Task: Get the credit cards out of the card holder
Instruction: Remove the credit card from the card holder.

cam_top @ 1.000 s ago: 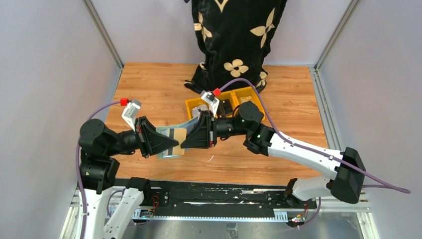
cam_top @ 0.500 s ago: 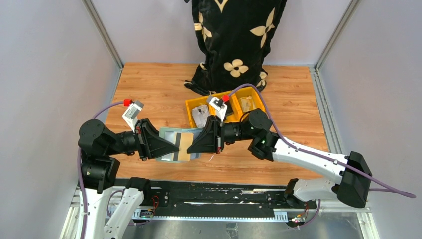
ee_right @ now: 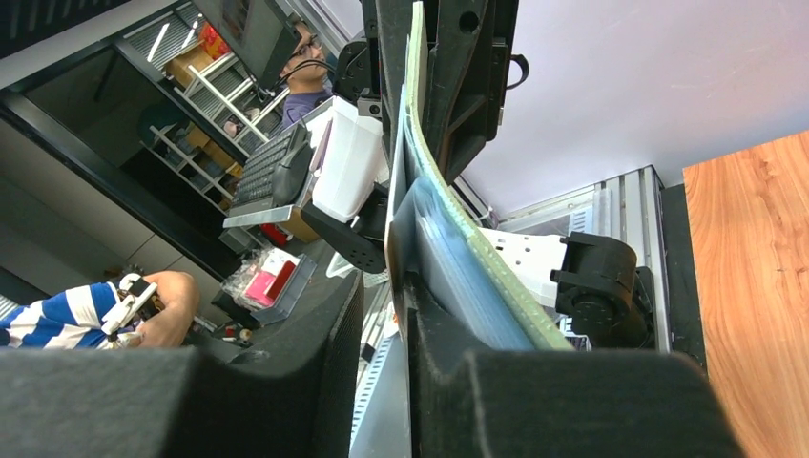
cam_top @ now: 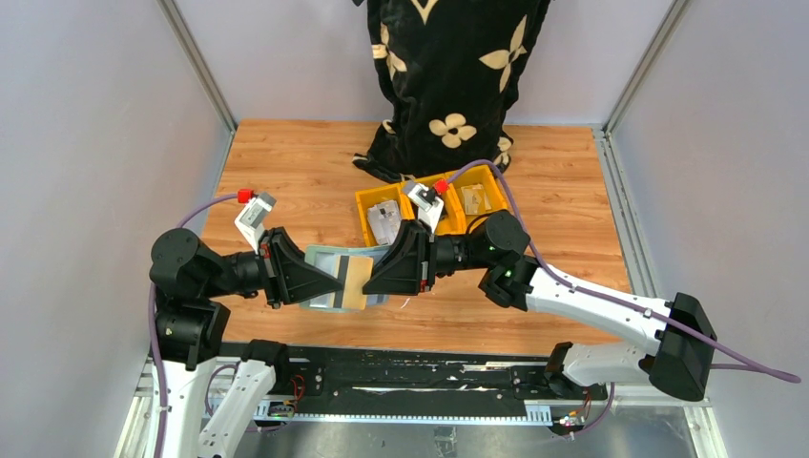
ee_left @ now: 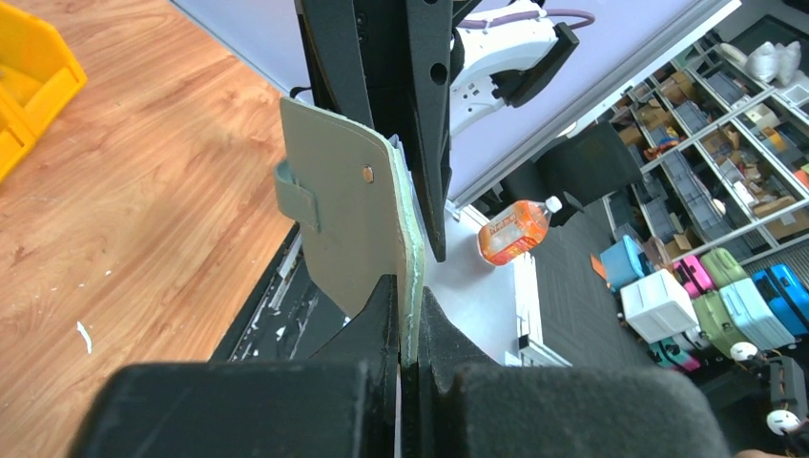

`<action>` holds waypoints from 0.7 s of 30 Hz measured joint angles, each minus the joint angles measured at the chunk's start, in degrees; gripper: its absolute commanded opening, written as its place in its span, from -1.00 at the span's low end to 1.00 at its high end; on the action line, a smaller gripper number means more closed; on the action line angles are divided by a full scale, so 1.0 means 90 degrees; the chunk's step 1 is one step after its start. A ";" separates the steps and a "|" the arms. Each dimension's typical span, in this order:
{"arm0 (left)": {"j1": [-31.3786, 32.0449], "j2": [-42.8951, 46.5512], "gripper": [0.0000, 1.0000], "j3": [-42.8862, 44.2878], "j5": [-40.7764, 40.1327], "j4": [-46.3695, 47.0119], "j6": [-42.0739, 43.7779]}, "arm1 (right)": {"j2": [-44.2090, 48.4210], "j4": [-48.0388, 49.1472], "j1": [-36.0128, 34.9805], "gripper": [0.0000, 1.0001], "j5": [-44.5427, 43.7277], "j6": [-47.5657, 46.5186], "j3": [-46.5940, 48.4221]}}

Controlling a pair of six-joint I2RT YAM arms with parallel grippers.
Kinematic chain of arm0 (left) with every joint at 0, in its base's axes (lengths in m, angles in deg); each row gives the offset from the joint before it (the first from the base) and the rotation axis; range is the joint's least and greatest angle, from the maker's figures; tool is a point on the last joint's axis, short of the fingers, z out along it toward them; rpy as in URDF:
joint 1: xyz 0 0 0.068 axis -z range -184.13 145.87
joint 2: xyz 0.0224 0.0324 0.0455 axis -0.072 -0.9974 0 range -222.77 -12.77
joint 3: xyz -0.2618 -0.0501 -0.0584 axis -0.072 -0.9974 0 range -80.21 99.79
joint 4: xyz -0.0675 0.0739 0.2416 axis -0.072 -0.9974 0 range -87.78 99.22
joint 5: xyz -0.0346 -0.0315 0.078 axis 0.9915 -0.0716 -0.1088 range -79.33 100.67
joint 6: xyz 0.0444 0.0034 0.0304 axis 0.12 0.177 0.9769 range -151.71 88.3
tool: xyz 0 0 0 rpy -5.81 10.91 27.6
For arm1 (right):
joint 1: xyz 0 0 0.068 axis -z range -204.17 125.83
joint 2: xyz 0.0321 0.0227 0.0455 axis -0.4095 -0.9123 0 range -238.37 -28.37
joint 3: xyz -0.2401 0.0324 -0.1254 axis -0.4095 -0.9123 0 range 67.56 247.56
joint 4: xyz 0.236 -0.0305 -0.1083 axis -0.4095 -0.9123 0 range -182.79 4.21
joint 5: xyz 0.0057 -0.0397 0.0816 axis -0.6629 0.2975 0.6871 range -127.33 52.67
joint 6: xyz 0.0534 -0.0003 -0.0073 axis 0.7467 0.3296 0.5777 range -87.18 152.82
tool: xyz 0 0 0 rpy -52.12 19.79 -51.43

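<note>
Teal card holder (cam_top: 322,260), held off the counter (cam_top: 286,172), long axis spanning arm to arm; your left gripper (ee_left: 408,329) clamps its left end; right gripper (ee_right: 383,286) straddles the right end, grip unclear; credit cards (cam_top: 331,277) face up between both tips.

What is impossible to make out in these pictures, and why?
How many credit cards are inside the card holder: top view, the left gripper and right gripper cover its ends; wrist views show it edge-on.
Whether the right gripper pinches anything: right wrist view, its own fingers block the contact.
Contents of the yellow bins: top view, too small.
</note>
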State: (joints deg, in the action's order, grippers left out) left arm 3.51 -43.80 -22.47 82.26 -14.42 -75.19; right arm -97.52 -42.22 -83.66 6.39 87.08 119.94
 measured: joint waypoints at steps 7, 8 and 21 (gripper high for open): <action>0.0000 0.0000 -1.00 0.0063 0.0024 0.0002 -0.0022 | -0.0002 0.0063 0.0000 -1.00 -0.0019 0.0051 0.0017; 0.0000 0.0000 -1.00 0.0085 0.0027 0.0002 -0.0027 | 0.0000 0.0068 0.0002 -1.00 -0.0029 0.0051 0.0010; 0.0000 -0.0017 -1.00 0.0267 0.0012 0.0005 -0.0027 | 0.0709 -0.0046 0.0274 -1.00 -0.0075 0.0019 -0.0508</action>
State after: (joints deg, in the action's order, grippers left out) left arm 3.51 -43.95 -20.07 82.37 -14.37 -75.43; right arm -91.13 -42.64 -81.19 5.71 87.25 115.37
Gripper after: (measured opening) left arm 0.041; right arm 0.006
